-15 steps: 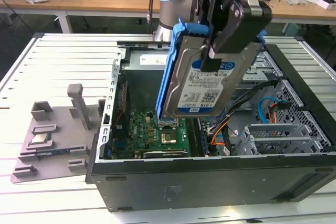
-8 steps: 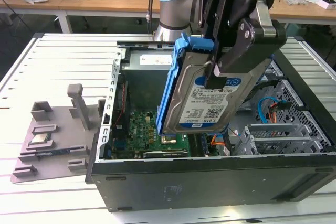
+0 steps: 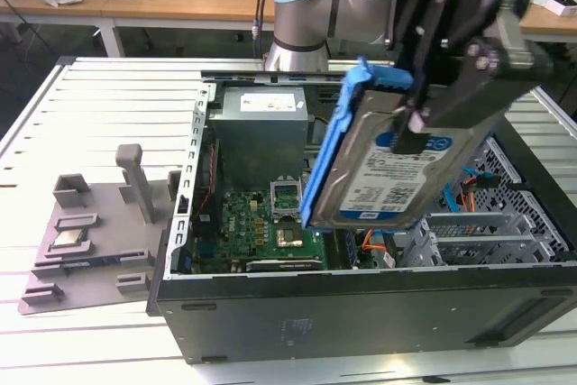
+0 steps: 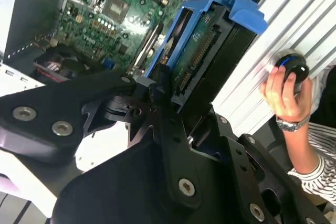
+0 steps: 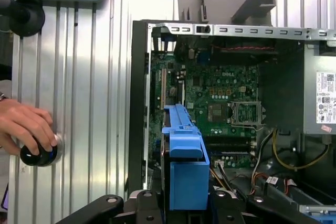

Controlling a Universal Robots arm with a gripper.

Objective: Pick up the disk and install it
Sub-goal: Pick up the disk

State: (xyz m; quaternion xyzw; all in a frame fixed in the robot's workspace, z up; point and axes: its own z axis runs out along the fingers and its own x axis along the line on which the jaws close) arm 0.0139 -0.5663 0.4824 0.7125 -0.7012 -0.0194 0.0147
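Disk (image 3: 388, 173): suspended in the air above the open computer case (image 3: 361, 313), tilted, label face toward the exterior camera, one long blue caddy edge raised. The gripper (image 3: 416, 128) is closed on it, with one finger laid across the label face and the other behind. In the second wrist view the fingers (image 4: 167, 129) are seen clamped near the connector edge.

Handling, as judged: the body is rigid and dense. The metal faces are smooth and liable to slip under a light pinch. The plastic caddy is taken to be springy, so hold is best kept on the flat faces, not the blue frame. The connector row and exposed board on the underside are judged fragile.

Inside the case: motherboard (image 3: 261, 218) below the disk, power supply (image 3: 261, 128) at the far wall, drive cage (image 3: 514, 209) toward the exterior view's right. Loose orange and blue cables (image 3: 368, 239) beside the cage are judged the likeliest snag, together with the case rim.

Outside the case: a grey fixture (image 3: 90, 241) lies on the slatted table (image 3: 54, 114). A person's hand (image 5: 29, 124) rests on a black-and-blue knob (image 5: 37, 153).
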